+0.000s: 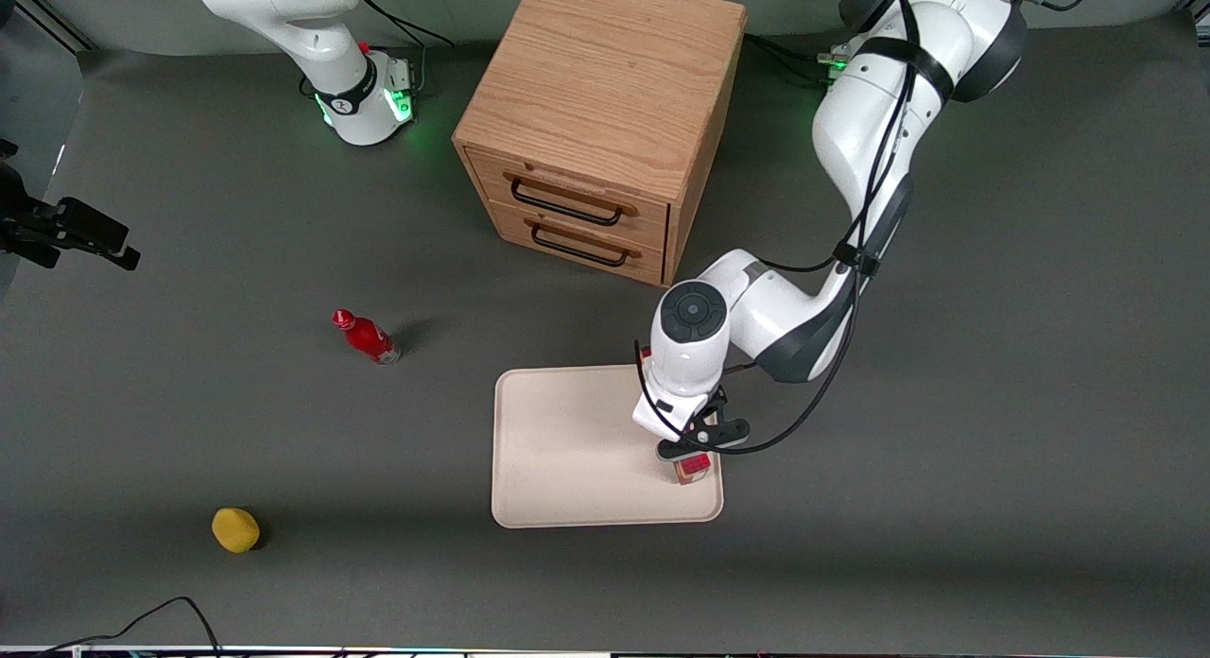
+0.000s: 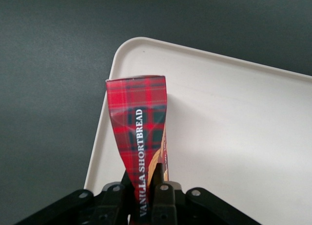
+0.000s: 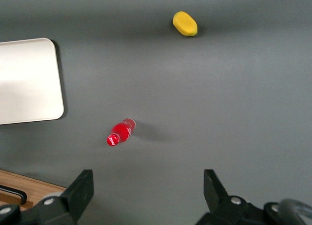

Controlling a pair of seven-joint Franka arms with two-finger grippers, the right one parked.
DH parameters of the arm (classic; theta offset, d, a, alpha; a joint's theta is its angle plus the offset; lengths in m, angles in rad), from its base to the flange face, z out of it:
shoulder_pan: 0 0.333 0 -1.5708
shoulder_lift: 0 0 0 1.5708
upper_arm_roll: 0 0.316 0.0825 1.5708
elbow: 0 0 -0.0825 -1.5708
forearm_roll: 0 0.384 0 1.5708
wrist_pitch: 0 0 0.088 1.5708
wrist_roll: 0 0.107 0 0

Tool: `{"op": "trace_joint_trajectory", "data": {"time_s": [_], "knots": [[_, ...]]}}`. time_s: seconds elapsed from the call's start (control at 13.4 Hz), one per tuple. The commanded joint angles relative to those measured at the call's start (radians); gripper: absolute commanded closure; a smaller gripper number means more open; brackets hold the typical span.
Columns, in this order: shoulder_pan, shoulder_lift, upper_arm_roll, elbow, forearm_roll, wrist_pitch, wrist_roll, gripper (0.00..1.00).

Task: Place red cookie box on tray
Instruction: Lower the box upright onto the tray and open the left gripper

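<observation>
The red cookie box (image 1: 693, 467) (image 2: 139, 125), red tartan with "VANILLA SHORTBREAD" along its narrow side, is held level in my left gripper (image 1: 696, 447) (image 2: 144, 180), which is shut on it. Box and gripper are over the cream-beige tray (image 1: 567, 450) (image 2: 234, 137), close to the tray's corner nearest the front camera at the working arm's end. One end of the box points toward the tray's near rim; whether it touches the tray I cannot tell. A corner of the tray (image 3: 24, 79) shows in the right wrist view.
A wooden two-drawer cabinet (image 1: 605, 119) stands farther from the front camera than the tray. A small red bottle (image 1: 367, 337) (image 3: 120, 132) lies toward the parked arm's end. A yellow lump (image 1: 235, 529) (image 3: 185, 24) lies nearer the camera.
</observation>
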Motion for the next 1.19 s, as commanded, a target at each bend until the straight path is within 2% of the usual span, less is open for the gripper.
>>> {"op": "trace_joint_trajectory", "data": {"time_s": [0.0,0.75,0.82,0.89,0.97,1.04,1.12], "knots": [[-0.016,0.027,0.025,0.033,0.028,0.036,-0.005,0.80],[-0.010,0.044,0.040,0.056,0.027,0.070,0.032,0.81],[-0.010,0.049,0.040,0.059,0.027,0.071,0.032,0.77],[-0.011,0.050,0.042,0.058,0.027,0.071,0.030,0.61],[-0.013,0.052,0.040,0.058,0.027,0.071,0.029,0.40],[-0.013,0.053,0.040,0.058,0.027,0.071,0.032,0.30],[-0.013,0.053,0.042,0.058,0.027,0.071,0.035,0.05]]}}
